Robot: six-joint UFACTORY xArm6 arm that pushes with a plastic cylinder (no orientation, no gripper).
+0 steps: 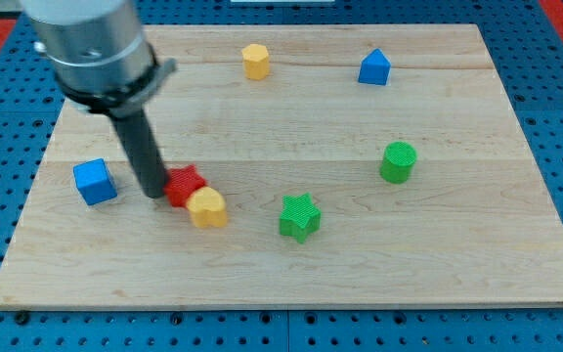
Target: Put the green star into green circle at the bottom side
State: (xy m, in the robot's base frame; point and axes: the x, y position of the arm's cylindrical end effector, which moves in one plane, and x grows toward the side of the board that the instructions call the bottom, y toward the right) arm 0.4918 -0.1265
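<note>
The green star (299, 216) lies on the wooden board, right of centre toward the view's bottom. The green circle (398, 161), a short cylinder, stands to the star's upper right, well apart from it. My tip (153, 193) rests on the board at the view's left, touching the left side of a red star (185, 184). A yellow heart-like block (207, 207) sits against the red star's lower right. The tip is far left of the green star.
A blue cube (95, 181) lies left of my tip. A yellow hexagon block (255, 61) and a blue triangular block (374, 68) sit near the board's top edge. The board (477, 254) lies on a blue perforated table.
</note>
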